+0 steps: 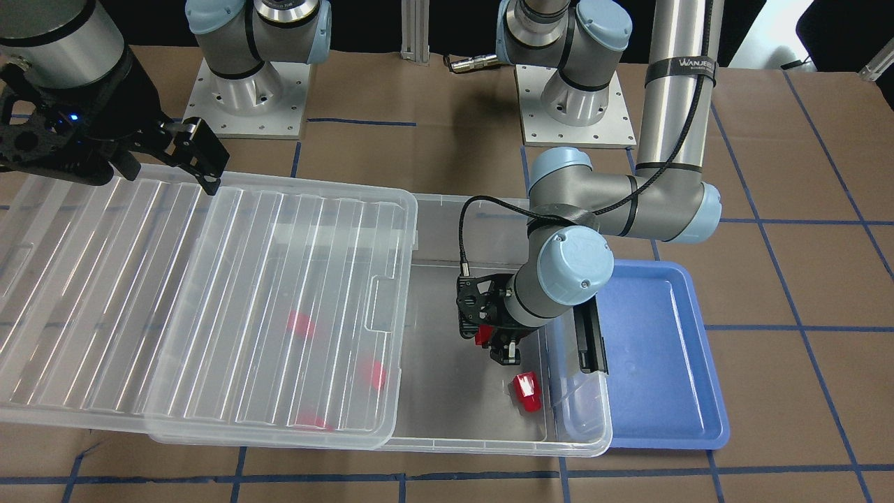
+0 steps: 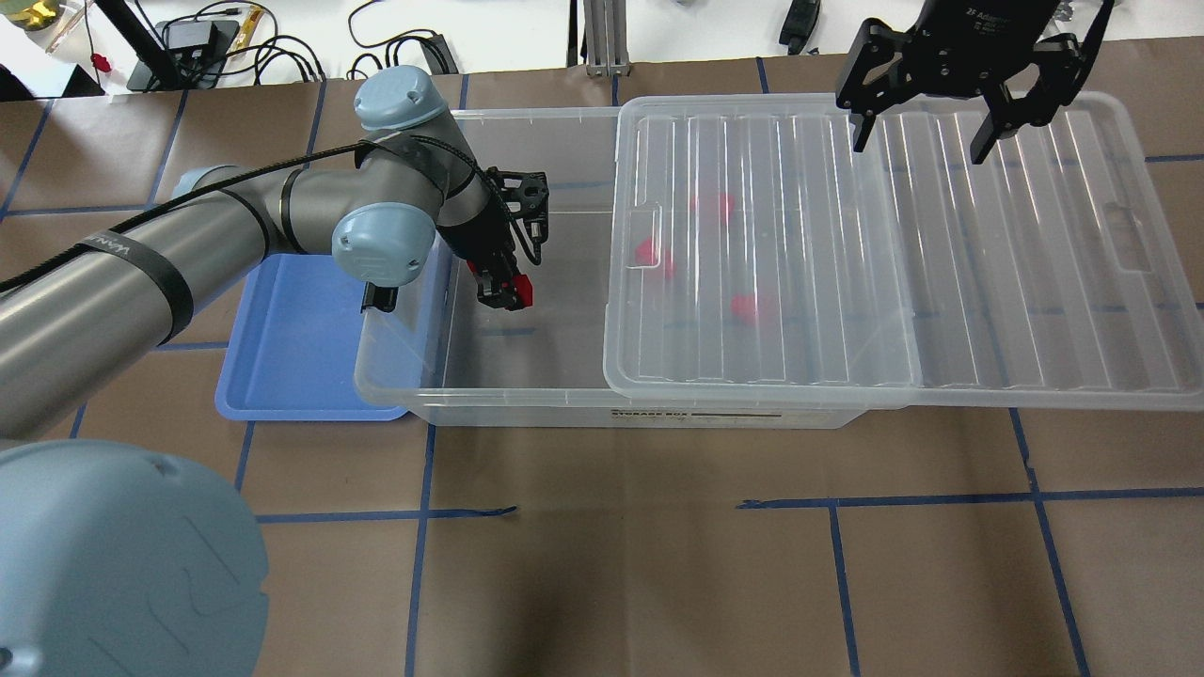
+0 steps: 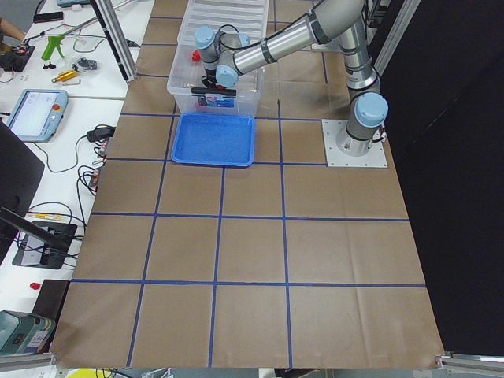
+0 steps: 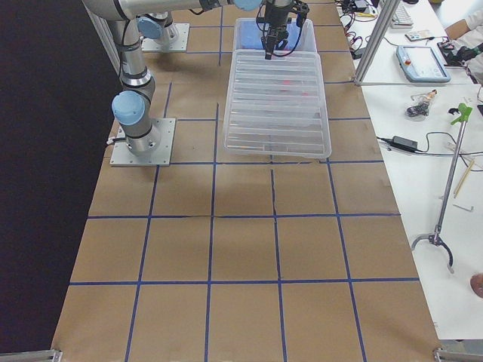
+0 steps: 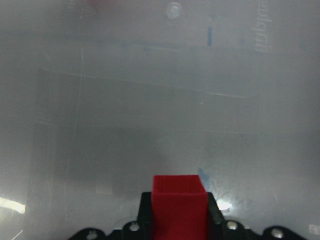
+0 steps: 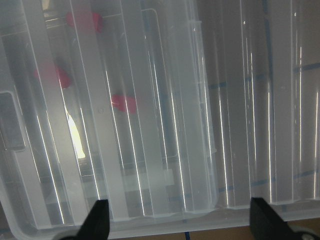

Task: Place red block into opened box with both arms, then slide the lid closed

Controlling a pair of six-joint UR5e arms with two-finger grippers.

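The clear box (image 2: 564, 400) lies across the table, its ribbed lid (image 2: 988, 282) slid partway off so that the end by the left arm is uncovered. My left gripper (image 2: 506, 290) reaches down into that open end, shut on a red block (image 5: 179, 202), also seen as the held block (image 1: 482, 337). Another red block (image 1: 526, 392) lies on the box floor close by. Three more red blocks (image 2: 712, 205) show blurred under the lid. My right gripper (image 2: 920, 146) hangs open above the lid's far edge, nothing between its fingers (image 6: 97, 220).
A blue tray (image 2: 282, 376) sits against the box's open end, partly under the left arm. A black latch bar (image 1: 590, 335) is on that short end of the box. Both arm bases (image 1: 248, 98) stand behind the box. Brown paper with blue tape lines covers the table.
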